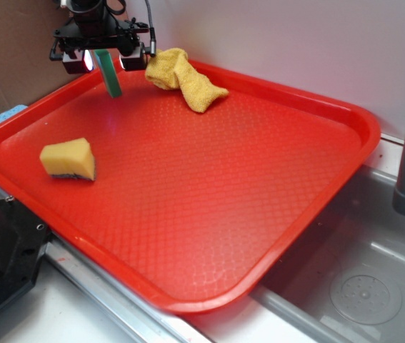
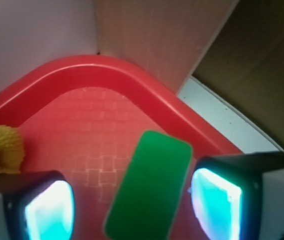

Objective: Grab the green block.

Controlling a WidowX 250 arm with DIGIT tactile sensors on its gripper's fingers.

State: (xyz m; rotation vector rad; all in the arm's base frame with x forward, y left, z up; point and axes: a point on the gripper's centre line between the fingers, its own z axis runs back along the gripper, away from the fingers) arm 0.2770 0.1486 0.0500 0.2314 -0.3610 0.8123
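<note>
Near the red tray's [image 1: 345, 114] far corner rim, the green block [image 1: 109, 73] is flanked, untouched, by the spread pincer [image 1: 104, 57]; open tray floor lies nearer.

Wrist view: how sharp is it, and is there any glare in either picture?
Wrist view: soft throughout, the gripper fingers glowing blown-out cyan, the green block blurred at its edges. Exterior view: sharper, with white glare on the red tray rim and a pale wash over the back wall.

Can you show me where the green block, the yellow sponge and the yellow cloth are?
green block [image 2: 149, 185]: wrist view, middle of its top face.
yellow sponge [image 1: 68, 158]: exterior view, its front face.
yellow cloth [image 1: 181, 77]: exterior view, its bunched middle.
</note>
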